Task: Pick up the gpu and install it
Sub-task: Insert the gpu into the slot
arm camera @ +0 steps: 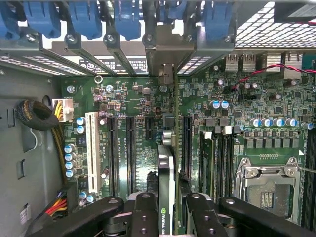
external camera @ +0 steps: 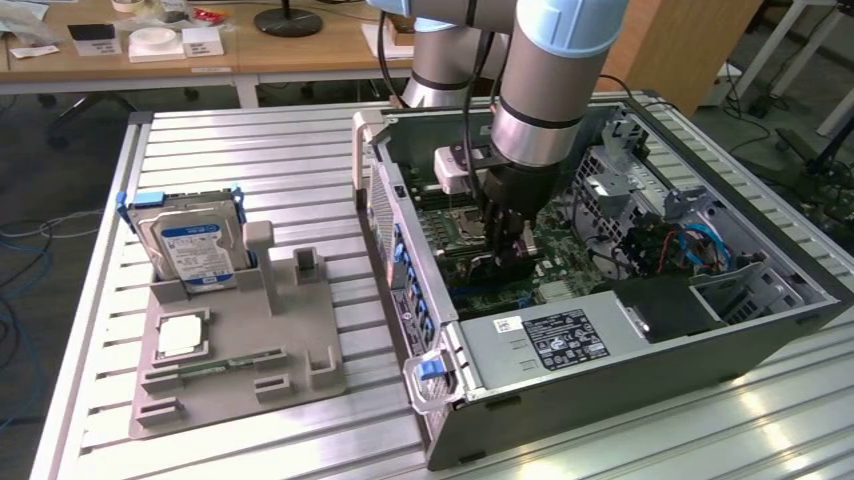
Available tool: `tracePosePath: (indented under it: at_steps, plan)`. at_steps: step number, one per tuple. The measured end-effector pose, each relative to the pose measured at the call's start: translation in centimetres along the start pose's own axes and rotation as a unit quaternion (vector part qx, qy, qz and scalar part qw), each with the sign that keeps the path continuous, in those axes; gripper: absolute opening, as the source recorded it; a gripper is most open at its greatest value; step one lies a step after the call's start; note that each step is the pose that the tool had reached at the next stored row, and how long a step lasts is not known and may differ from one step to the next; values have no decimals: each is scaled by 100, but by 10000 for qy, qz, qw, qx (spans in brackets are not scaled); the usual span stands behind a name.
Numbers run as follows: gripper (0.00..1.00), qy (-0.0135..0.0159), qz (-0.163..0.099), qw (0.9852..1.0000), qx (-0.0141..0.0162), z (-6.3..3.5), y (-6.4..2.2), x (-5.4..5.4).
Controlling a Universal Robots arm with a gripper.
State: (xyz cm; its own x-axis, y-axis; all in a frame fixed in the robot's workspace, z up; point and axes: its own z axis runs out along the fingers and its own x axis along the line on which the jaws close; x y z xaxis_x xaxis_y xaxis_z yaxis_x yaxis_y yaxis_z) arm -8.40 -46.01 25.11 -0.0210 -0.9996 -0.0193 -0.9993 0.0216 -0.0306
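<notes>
- Inside the big grey metal computer case (external camera: 641,340), lying open on its side, my arm reaches down over the green board full of chips (arm camera: 128,98).
- My black claw (arm camera: 167,210) holds the thin, dark card with a pale metal end, the gpu (arm camera: 166,168). My fingers (arm camera: 143,212) sit on both flat sides of it, pinched narrow.
- I hold the gpu on its edge, over the long black slots (arm camera: 129,153) on the green board. Its metal end points at the row of blue clips (arm camera: 84,19) on the case wall.
- So picking up is done. The card is off the grey holder tray (external camera: 227,380) on the slatted table (external camera: 267,150).
- I think the putting-in part is only half done. I cannot tell if the card's bottom edge is in a slot yet.
- Back on the tray, the silver box drive with a blue and white label (external camera: 191,245) stands upright, and a small green stick (external camera: 227,365) lies flat near it.
</notes>
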Motion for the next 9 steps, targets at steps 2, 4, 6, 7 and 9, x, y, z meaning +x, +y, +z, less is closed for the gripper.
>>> tracePosePath:
  at_steps: [2, 4, 6, 7, 9]
  plan:
    - [26, 0, 0, 10000, 0, 0, 0, 0]
    - [26, 0, 0, 10000, 0, 0, 0, 0]
    - [26, 0, 0, 10000, 0, 0, 0, 0]
    - [26, 0, 0, 10000, 0, 0, 0, 0]
    - [26, 0, 0, 10000, 1, 0, 2, 0]
